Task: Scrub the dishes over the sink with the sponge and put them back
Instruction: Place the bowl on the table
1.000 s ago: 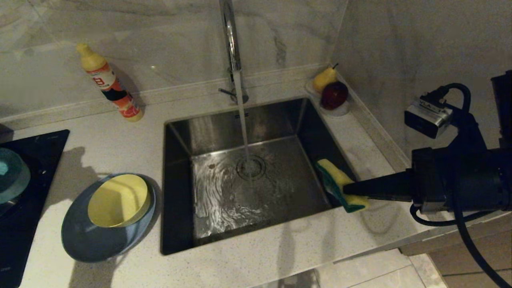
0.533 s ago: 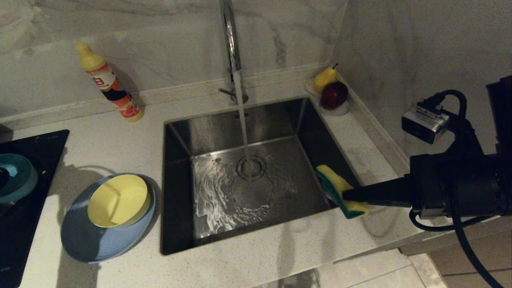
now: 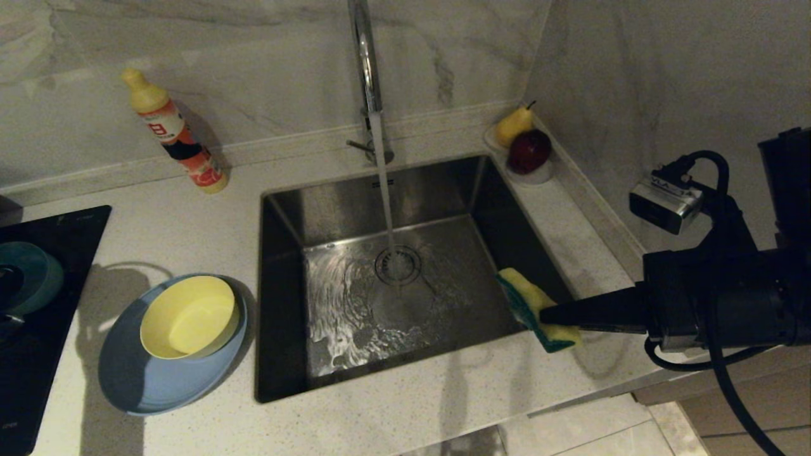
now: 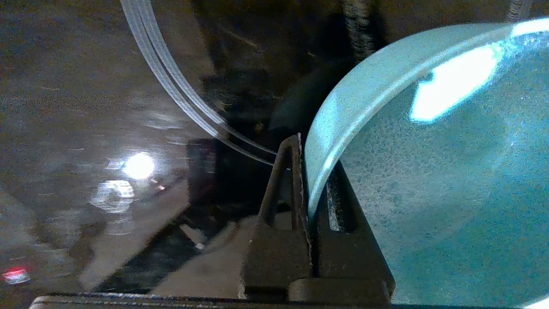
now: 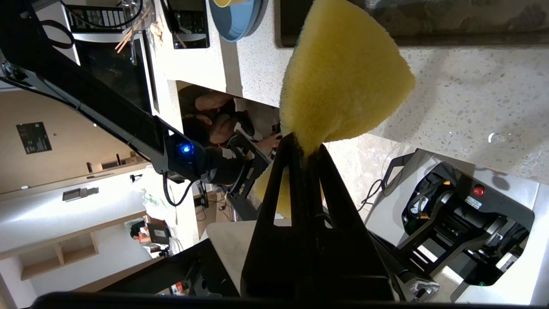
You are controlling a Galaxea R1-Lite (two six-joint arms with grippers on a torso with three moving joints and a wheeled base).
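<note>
At the far left, over the black cooktop (image 3: 38,304), the left gripper (image 4: 306,171) has its jaws pinching the rim of the teal-blue bowl (image 3: 28,275). The yellow bowl (image 3: 189,316) sits in the periwinkle-blue plate (image 3: 152,386) on the counter (image 3: 190,221) left of the sink (image 3: 279,266), where the faucet (image 3: 364,57) runs. At the sink's right edge, the right gripper (image 3: 546,312) has its jaws pressed on the sponge (image 3: 535,307).

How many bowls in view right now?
2. The yellow bowl sits on the blue plate left of the sink; the teal bowl is pinched by the left gripper over the cooktop.
</note>
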